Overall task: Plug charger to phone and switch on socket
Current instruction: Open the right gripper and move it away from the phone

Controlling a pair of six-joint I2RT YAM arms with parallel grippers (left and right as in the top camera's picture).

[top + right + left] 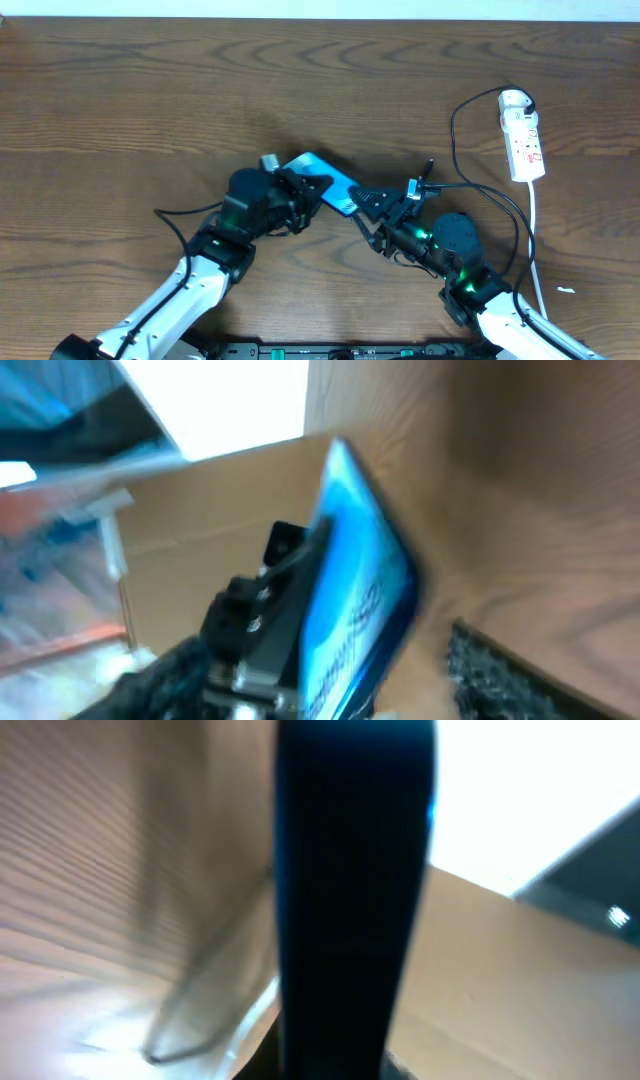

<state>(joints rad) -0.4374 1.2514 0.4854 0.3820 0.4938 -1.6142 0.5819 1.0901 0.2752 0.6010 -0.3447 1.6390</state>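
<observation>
The left tool [300, 193] is clamped on the upper-left part of the phone [325, 172], holding it tilted off the table [150, 100] at the centre of the overhead frame. In the right wrist view the same tool [250, 625] shows as a black clamp on the phone's [360, 590] edge, blue screen turned to the camera. In the left wrist view the phone [350, 900] is a dark upright band, blurred.

The right tool [378, 207] sits at the phone's lower-right end, its fingers against or just beside it. Its jaws are open.

The charger [480, 190] runs as a thin black line from just right of that tool and loops up to the socket [522, 135] at the right edge. Its tip is too small to place. The socket's white cord [535, 240] drops toward the lower right, beside the right arm.

Both arms enter from the bottom edge and lean inward to meet at the phone.
</observation>
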